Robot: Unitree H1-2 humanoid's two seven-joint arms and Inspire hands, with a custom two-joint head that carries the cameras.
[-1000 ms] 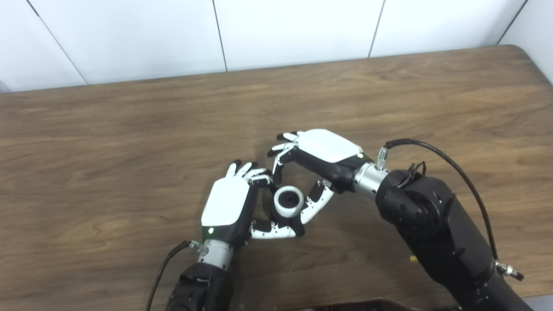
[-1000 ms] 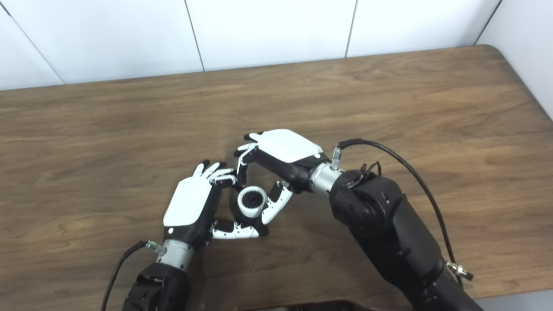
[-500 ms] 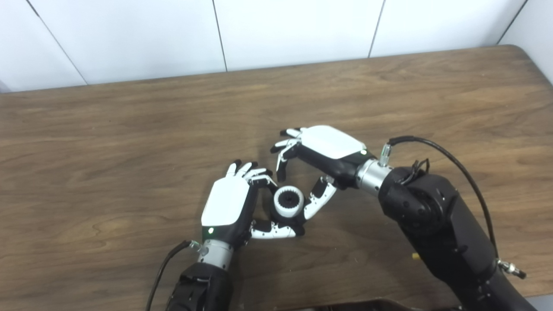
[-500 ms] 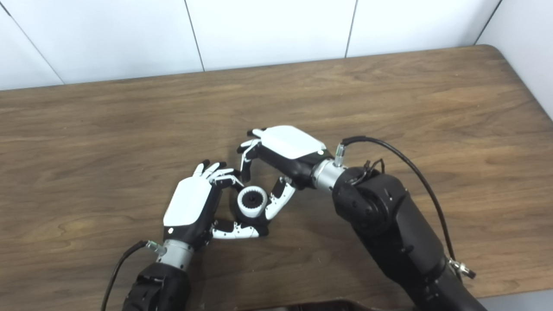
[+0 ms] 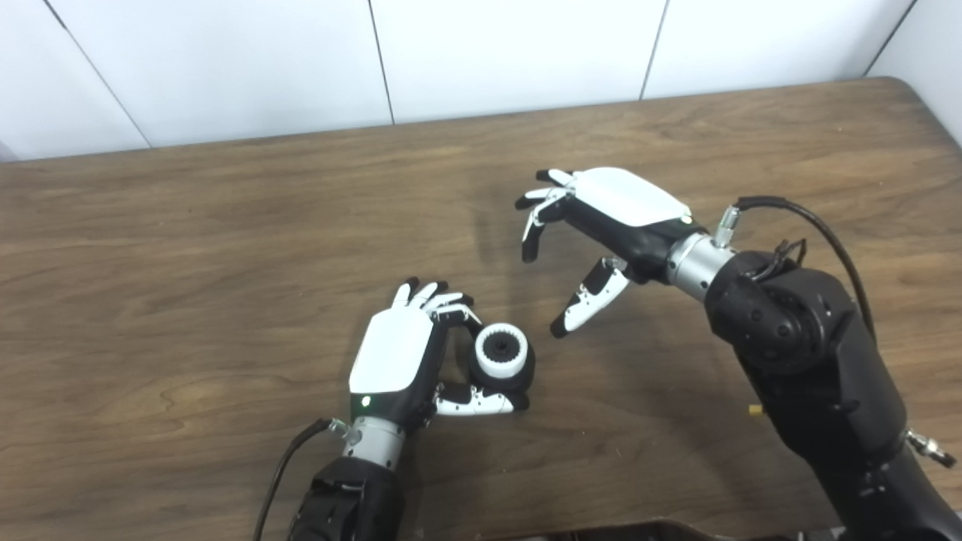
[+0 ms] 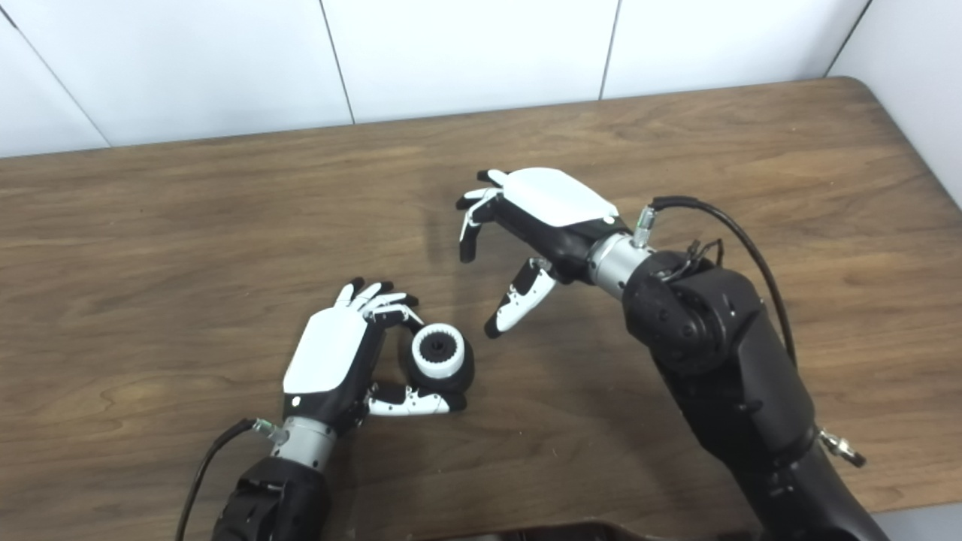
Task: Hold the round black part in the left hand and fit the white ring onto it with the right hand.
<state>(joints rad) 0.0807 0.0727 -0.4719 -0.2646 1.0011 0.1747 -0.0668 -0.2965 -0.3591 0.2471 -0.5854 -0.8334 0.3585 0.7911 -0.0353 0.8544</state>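
Observation:
The round black part (image 5: 518,370) rests on the wooden table (image 5: 225,225), held between the fingers and thumb of my left hand (image 5: 402,357). The white ring (image 5: 501,352) sits on top of the black part, around its toothed dark centre. My right hand (image 5: 594,225) hovers up and to the right of the part, well apart from it. Its fingers are spread and curled downward, and it holds nothing. The right eye view shows the same: left hand (image 6: 334,361) on the black part (image 6: 458,368), right hand (image 6: 537,218) away from it.
A black cable (image 5: 819,233) loops over my right forearm. The table's back edge meets a white panelled wall (image 5: 481,52), and the table's right corner (image 5: 902,90) is rounded.
My right hand has let go of the ring and drawn back up and to the right, away from the part. The left hand and the part stay where they were.

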